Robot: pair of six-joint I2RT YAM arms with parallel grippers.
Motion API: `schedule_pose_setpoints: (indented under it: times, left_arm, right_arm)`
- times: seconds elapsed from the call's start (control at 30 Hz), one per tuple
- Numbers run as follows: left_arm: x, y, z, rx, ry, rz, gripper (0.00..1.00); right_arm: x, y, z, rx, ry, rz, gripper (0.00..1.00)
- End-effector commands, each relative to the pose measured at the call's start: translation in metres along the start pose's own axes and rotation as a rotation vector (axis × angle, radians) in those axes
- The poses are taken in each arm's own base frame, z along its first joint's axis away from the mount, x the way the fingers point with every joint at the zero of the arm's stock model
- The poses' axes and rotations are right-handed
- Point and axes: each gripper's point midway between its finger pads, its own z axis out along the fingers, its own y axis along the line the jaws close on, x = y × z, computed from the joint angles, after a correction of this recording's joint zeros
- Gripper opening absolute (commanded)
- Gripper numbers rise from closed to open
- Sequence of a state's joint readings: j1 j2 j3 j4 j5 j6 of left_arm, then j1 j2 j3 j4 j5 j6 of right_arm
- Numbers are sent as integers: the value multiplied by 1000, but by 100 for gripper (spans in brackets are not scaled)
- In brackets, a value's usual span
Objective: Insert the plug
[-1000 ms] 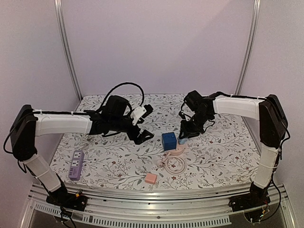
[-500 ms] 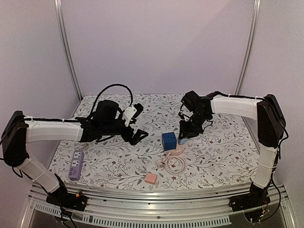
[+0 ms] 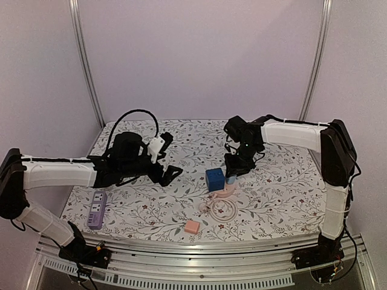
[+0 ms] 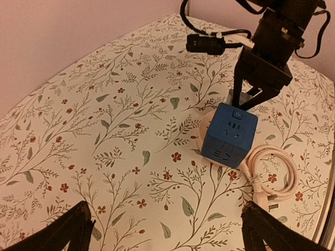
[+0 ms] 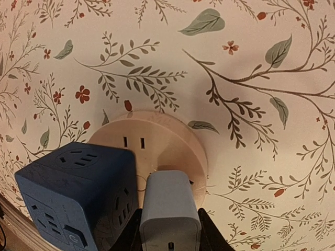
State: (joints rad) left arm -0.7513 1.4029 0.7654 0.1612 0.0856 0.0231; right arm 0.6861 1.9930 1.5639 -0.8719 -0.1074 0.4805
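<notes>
Near the middle of the top view, the right pincer (image 3: 233, 171) is clamped narrow on the grey plug (image 5: 170, 212). The plug stands upright over the lower part of the round pink socket (image 5: 167, 138), just beside the blue cube socket (image 5: 78, 191); whether its prongs are seated cannot be told. The left pincer (image 3: 170, 158) hangs spread wide over the floral tabletop (image 3: 151, 205), left of centre and well apart from the cube, and a purple power strip (image 3: 97, 209) lies at the lower left.
</notes>
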Motion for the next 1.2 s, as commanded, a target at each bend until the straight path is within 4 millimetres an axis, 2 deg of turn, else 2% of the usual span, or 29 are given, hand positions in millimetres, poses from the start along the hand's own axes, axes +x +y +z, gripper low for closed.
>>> schedule_pose_setpoints:
  times: [0.0,0.13,0.37,0.67,1.03,1.17]
  left_arm:
    - [6,10,-4,-39,-8,-47,100]
    - [12,10,-6,-46,-1,-52,100]
    - [13,9,-8,-41,-7,-63,100]
    - [18,6,-4,-24,4,-68,99]
    - [16,3,-3,-10,5,-79,99]
    - [13,3,-4,-9,7,-83,100]
  right_arm:
    - [5,-7,10,119,25,16,0]
    - [5,-9,15,193,28,24,0]
    - [11,-4,26,219,43,44,0]
    - [18,-10,52,249,77,59,0]
    - [43,-3,94,271,145,26,0]
    - [51,-2,101,275,157,19,0]
